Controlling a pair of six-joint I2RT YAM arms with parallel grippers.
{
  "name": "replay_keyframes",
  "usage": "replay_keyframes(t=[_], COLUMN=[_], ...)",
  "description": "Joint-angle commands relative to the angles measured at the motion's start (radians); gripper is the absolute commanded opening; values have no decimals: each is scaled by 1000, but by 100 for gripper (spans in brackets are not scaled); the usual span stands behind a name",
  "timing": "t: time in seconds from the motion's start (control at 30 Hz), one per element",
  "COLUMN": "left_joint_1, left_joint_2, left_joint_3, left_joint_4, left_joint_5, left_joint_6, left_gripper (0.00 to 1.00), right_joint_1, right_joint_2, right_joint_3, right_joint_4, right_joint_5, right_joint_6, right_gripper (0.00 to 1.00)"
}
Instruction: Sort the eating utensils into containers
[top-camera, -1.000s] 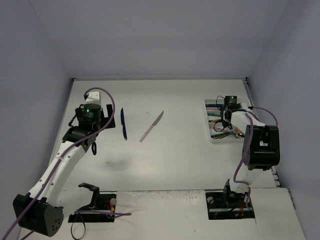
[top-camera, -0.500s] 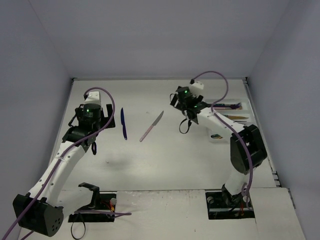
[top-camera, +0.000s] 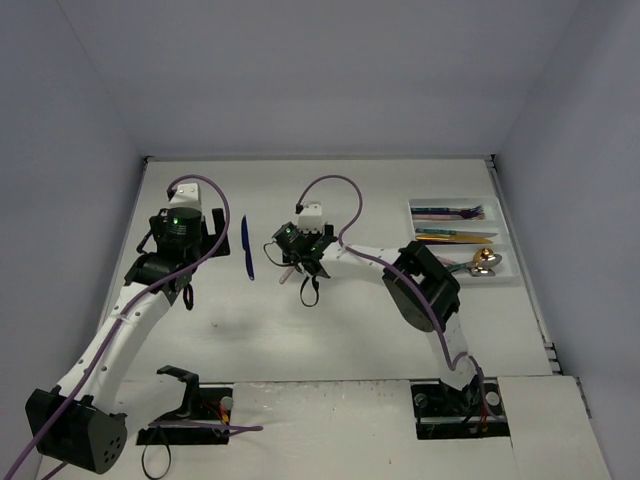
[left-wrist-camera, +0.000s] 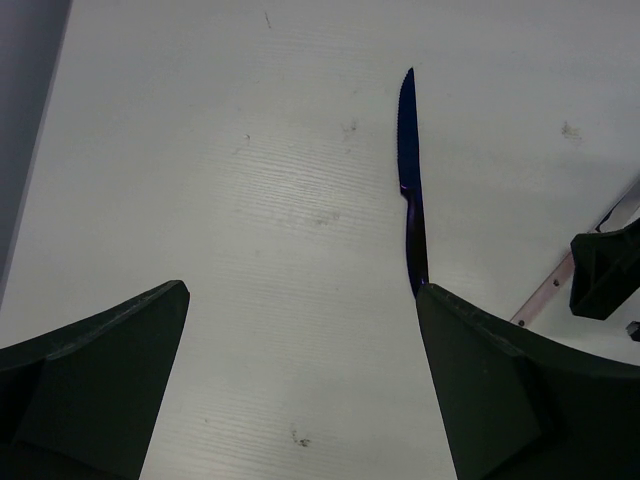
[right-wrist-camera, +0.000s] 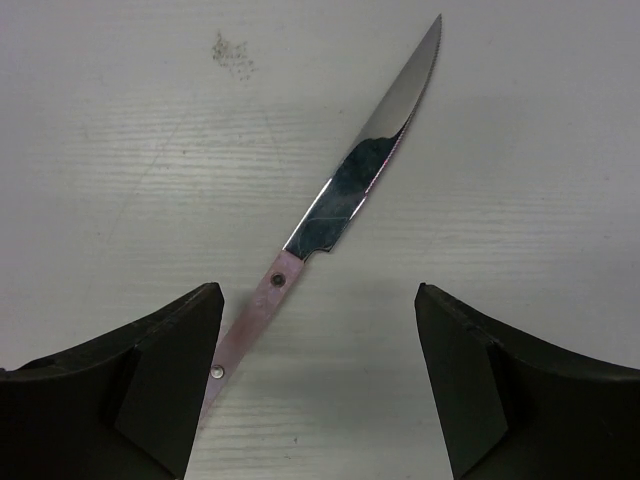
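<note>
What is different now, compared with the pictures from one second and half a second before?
The right gripper swung left, from over the white tray to just above the pink-handled knife in the middle of the table. Its jaws stand open and hold nothing. The left gripper, also open, the blue knife and the pink-handled knife have not moved.
</note>
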Motion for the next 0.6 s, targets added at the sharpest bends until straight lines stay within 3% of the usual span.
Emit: replay_keyframes(t=[0.0, 0.3, 0.57], left_joint_1=[-1, -1, -2], left_joint_2=[-23, -23, -19], left_joint_3=[24, 24, 26], left_joint_4=[30, 28, 31], left_joint_5=[-23, -19, -8], left_joint_6=[9, 7, 5], left_gripper=[97, 97, 97], right_joint_1=[24, 8, -64], right_joint_2=[33, 9, -124], right_joint_3=[85, 37, -126], right_joint_4=[-57, -165, -197], right_joint_5=[96, -37, -233], right_joint_6=[16, -31, -75], right_gripper=[72, 58, 45])
